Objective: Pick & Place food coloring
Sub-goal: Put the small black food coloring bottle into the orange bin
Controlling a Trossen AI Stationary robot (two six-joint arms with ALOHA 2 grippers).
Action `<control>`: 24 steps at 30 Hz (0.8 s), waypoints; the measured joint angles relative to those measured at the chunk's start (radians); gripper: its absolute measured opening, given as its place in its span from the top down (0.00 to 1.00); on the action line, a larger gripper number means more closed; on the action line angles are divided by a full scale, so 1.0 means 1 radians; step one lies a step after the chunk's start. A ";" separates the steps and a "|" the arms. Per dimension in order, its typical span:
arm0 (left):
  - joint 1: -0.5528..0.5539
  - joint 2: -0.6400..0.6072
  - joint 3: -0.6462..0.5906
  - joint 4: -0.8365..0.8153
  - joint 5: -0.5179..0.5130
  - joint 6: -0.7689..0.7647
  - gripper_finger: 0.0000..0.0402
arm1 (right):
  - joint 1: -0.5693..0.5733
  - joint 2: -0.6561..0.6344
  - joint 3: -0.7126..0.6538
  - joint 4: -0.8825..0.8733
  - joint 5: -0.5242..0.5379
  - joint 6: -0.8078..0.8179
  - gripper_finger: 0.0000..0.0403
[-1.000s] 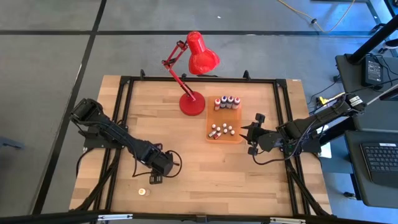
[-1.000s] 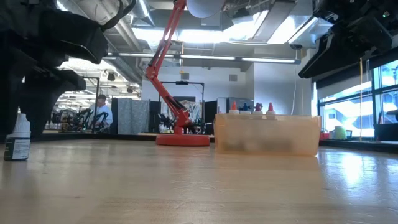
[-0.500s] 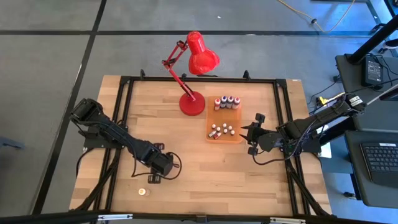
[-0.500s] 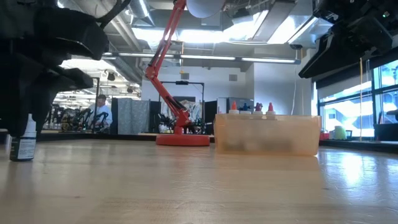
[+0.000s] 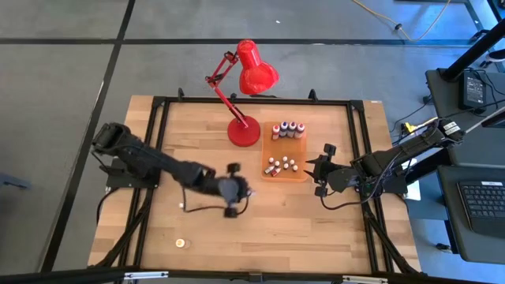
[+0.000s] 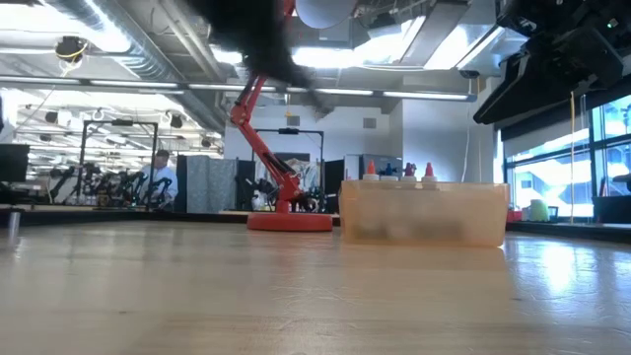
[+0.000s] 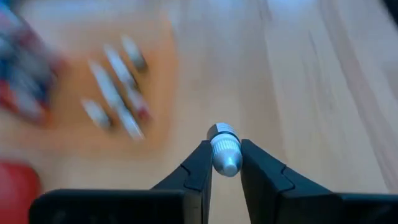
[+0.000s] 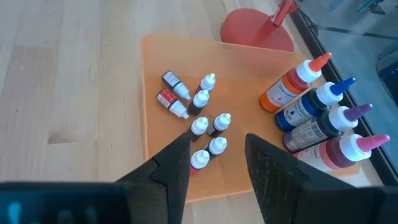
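One food coloring bottle (image 7: pixel 224 150) sits clamped in left gripper (image 7: pixel 224 163), cap outward.

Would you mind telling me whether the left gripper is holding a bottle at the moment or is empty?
Holding one. In the left wrist view the left gripper is shut on a small white-capped bottle, above the table, short of the orange tray.

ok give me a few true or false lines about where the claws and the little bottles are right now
1. The left claw is shut on a small bottle. True.
2. The right claw holds a bottle. False: it is open and empty, above the orange tray.
3. The tray is empty. False: several small bottles and four larger bottles are in it.
4. The red lamp stands beside the tray. True.
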State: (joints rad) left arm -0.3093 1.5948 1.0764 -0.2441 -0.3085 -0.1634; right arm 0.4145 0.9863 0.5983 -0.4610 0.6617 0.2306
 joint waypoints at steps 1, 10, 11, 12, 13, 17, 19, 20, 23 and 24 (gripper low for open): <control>0.026 0.000 0.018 0.036 0.005 0.043 0.85 | 0.000 0.000 0.000 0.000 0.000 0.000 0.62; 0.245 0.027 0.172 0.166 0.173 0.313 0.85 | 0.000 -0.001 0.000 0.000 0.000 0.000 0.62; 0.270 0.035 0.176 0.172 0.175 0.314 0.85 | 0.000 -0.001 0.000 0.000 0.000 0.000 0.62; 0.293 0.044 0.176 0.171 0.182 0.311 0.85 | 0.000 -0.001 0.000 0.000 0.000 -0.001 0.62; 0.315 0.062 0.181 0.183 0.198 0.308 0.85 | 0.000 -0.001 0.000 0.000 0.000 -0.001 0.62; 0.390 0.133 0.183 0.220 0.283 0.345 0.85 | 0.000 -0.001 0.000 -0.005 0.000 -0.001 0.62; 0.414 0.169 0.183 0.238 0.280 0.344 0.84 | 0.000 -0.001 0.000 -0.008 0.000 -0.002 0.62; 0.425 0.187 0.183 0.239 0.275 0.319 0.84 | 0.000 -0.001 0.000 -0.007 0.000 -0.001 0.62; 0.448 0.226 0.183 0.246 0.274 0.179 0.82 | 0.000 -0.001 0.000 -0.008 0.000 -0.001 0.62; 0.455 0.231 0.184 0.240 0.278 0.144 0.82 | 0.000 -0.001 0.000 -0.008 0.000 -0.002 0.62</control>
State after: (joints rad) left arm 0.1459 1.8262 1.2606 -0.0037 -0.0306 -0.0194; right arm 0.4141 0.9855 0.5983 -0.4695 0.6613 0.2291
